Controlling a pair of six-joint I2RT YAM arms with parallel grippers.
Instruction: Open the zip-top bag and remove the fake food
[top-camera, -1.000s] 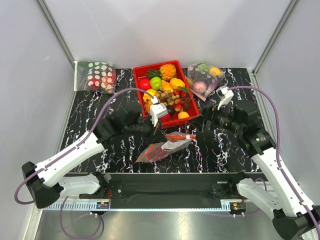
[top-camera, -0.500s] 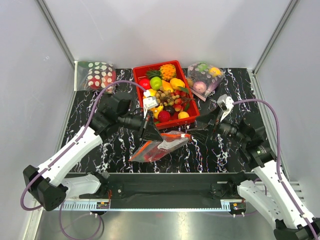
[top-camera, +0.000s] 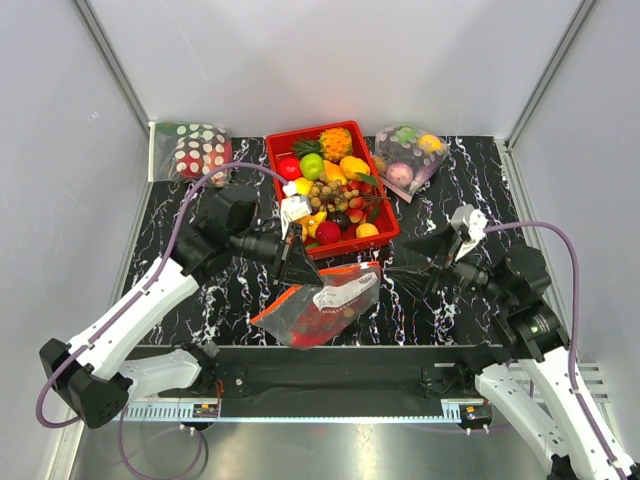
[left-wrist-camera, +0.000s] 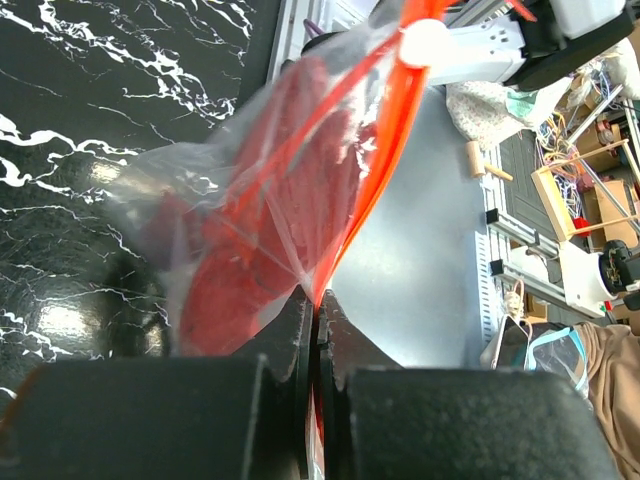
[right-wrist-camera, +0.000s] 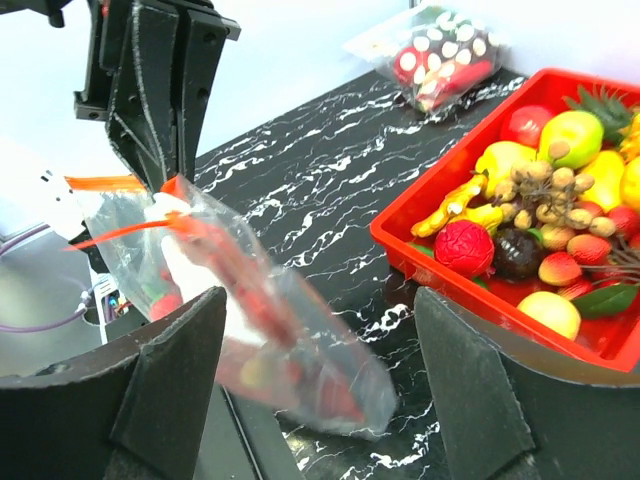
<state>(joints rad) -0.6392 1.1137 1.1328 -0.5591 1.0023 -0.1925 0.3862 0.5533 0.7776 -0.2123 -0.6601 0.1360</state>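
Observation:
The zip-top bag (top-camera: 318, 308) hangs tilted over the table's near edge, with its white label (top-camera: 336, 296) facing up. My left gripper (top-camera: 298, 266) is shut on the middle of its orange-red zip strip (left-wrist-camera: 372, 170). The pinch shows in the left wrist view (left-wrist-camera: 318, 300). The fake food (left-wrist-camera: 240, 270) is a blurred red mass inside the bag; I cannot tell the pieces apart. My right gripper (top-camera: 408, 262) is open and empty, just right of the bag. In the right wrist view the bag (right-wrist-camera: 260, 330) hangs in front of the open fingers (right-wrist-camera: 175, 370).
A red tray (top-camera: 385, 235) of mixed fruits stands at the back middle, close behind both grippers. A white-dotted red bag (top-camera: 200, 150) lies at the back left. A clear bag of pastel fruits (top-camera: 408, 158) lies at the back right. The table is black marble (top-camera: 440, 300).
My left gripper has kept hold of the bag's zip strip and lifted it a little higher. My right arm has risen a little and moved toward the near edge, its gripper open.

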